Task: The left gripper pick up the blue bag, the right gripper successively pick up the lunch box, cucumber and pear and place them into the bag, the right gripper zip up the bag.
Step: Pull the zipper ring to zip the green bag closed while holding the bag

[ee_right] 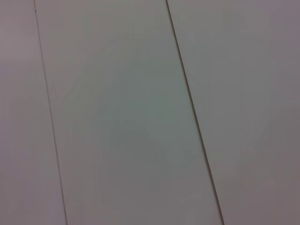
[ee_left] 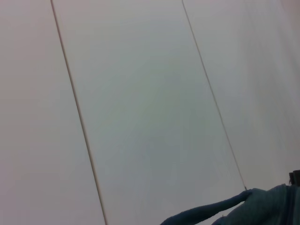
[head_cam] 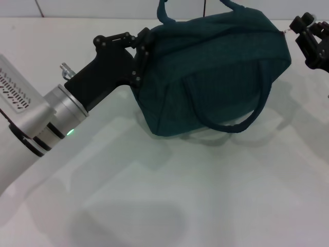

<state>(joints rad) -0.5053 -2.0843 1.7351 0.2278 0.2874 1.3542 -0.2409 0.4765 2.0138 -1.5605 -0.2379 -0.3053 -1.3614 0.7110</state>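
Across the head view, the blue bag sits at about 1 o'clock on the white tabletop, its long axis running 9 to 3, top w/ handles toward 12, 1 loop handle drooping down the near side. Left hand is clamped on the bag's 9 o'clock end. Right hand sits at the 3 o'clock end, right by the zipper pull; can't tell if it's open or closed. Lunch box, cucumber, pear: not visible, prob. inside already.

Left wrist view: mostly plain wall panels, w/ a bit of blue bag fabric in 1 corner.

Right wrist view: only panels, nothing useful.

Step in hand looks like zipping. To do it well: left hand keeps the end taut, right hand pulls straight along the long axis, no lifting.
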